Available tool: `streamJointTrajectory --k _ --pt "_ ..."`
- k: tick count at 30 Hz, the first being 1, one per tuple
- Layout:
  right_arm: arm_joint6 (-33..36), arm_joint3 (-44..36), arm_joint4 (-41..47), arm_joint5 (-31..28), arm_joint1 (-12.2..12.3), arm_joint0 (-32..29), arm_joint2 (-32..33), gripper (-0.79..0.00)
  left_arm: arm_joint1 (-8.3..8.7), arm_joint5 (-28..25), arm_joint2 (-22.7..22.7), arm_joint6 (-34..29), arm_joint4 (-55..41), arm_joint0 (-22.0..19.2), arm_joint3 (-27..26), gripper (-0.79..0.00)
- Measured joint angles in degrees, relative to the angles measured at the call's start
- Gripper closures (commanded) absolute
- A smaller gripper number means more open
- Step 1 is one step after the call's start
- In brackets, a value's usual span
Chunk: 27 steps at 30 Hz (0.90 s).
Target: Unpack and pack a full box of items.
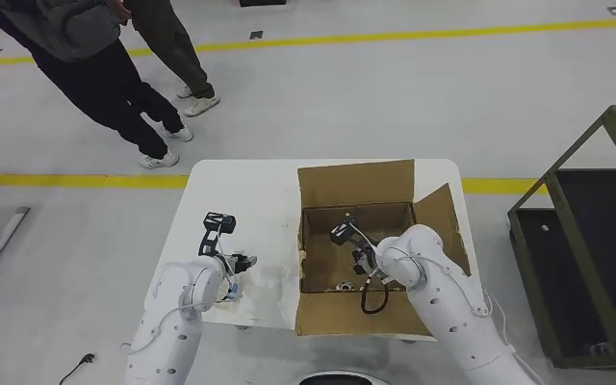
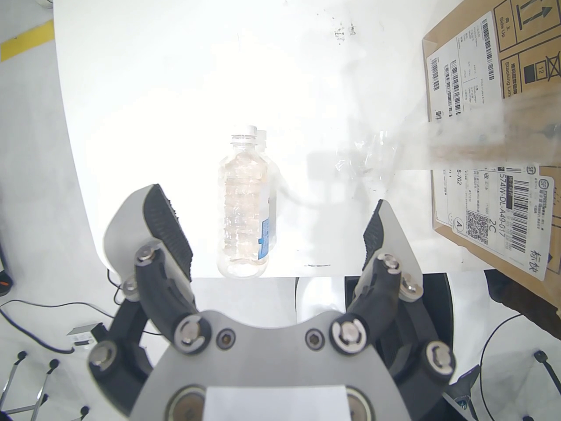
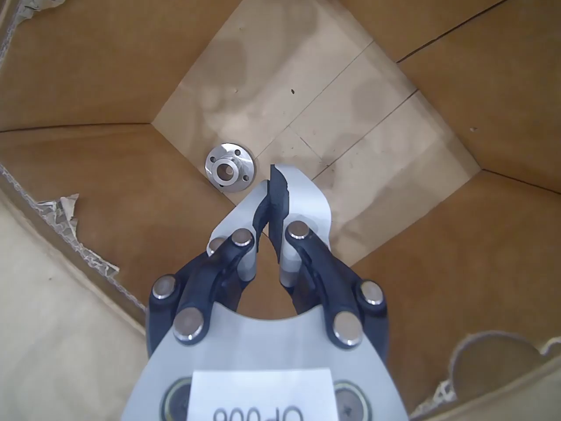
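Cardboard box (image 1: 356, 183) is set open on the 3 o'clock half of the bench (image 1: 241, 192), with its flaps raised. Inside it, the right claw (image 3: 269, 188) is clenched tight on nothing, its tips held just beside a round metal flange (image 3: 229, 169) that lies on the box floor toward 7 o'clock. Over the bench's 7 o'clock corner the left claw (image 2: 268, 199) is spread wide and nothing is gripped. A clear plastic bottle (image 2: 243, 221) with a blue-and-white label is seen between its fingers, untouched. White shipping labels (image 2: 464, 76) with barcodes and a square code are stuck on the box's outer wall, beside printed upward arrows.
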Motion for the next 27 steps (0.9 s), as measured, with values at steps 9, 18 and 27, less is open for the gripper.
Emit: streamJointTrajectory --k 9,18,27 --pt "-0.3 0.0 -0.4 0.3 0.0 -0.2 -0.1 0.0 0.0 0.0 0.0 0.0 0.0 0.0 0.0 -0.785" --pt "-1.4 -2.7 -1.7 21.1 -1.2 -3.9 -2.2 0.0 0.0 0.0 0.0 0.0 0.0 0.0 0.0 -0.785" --pt "1.3 -1.1 -5.0 30.8 -2.3 -3.1 -5.3 -0.219 0.0 0.0 0.0 0.0 0.0 0.0 0.0 -0.785"
